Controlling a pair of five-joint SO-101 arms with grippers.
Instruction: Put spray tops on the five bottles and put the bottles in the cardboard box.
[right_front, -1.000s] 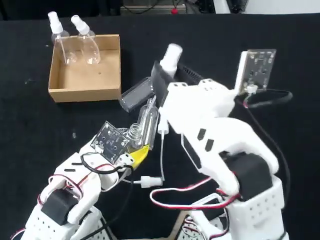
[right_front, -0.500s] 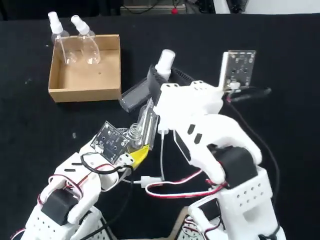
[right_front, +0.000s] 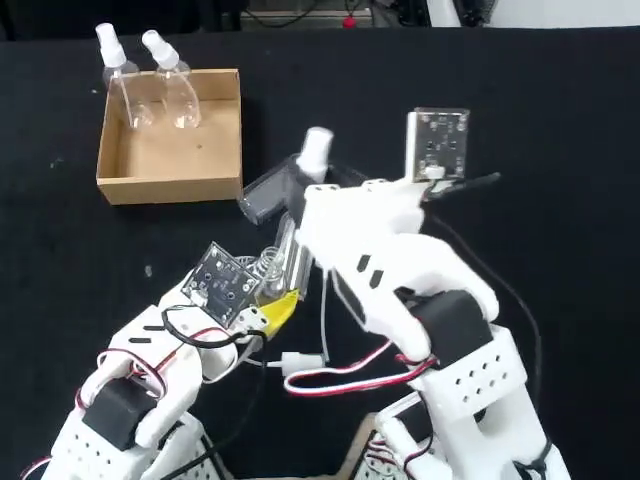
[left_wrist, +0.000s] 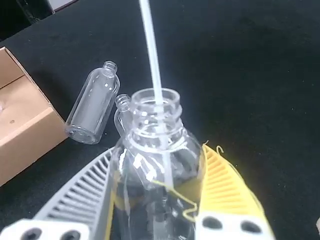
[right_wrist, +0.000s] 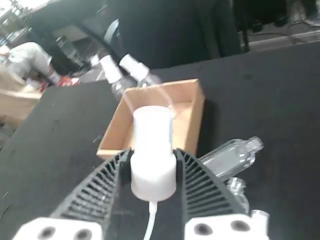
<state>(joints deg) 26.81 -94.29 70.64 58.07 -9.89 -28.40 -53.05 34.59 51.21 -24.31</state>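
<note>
My left gripper (left_wrist: 157, 167) is shut on an upright clear bottle (left_wrist: 155, 150), held between its grey and yellow fingers. My right gripper (right_wrist: 152, 155) is shut on a white spray top (right_wrist: 152, 167) just above that bottle, and its thin tube (left_wrist: 152, 60) runs down through the open neck. In the high view the spray top (right_front: 317, 146) sits over the left gripper (right_front: 272, 285) at the table's middle. The cardboard box (right_front: 170, 165) stands at the back left, with two capped bottles (right_front: 135, 95) leaning at its far wall.
Two uncapped bottles (left_wrist: 95, 102) lie on the black cloth between the held bottle and the box. A loose spray top (right_front: 300, 360) with its tube lies near the front, between the two arm bases. The right half of the table is bare cloth.
My right arm has swung left and toward the front, bringing the spray top closer over the held bottle. The left arm and its bottle have stayed put.
</note>
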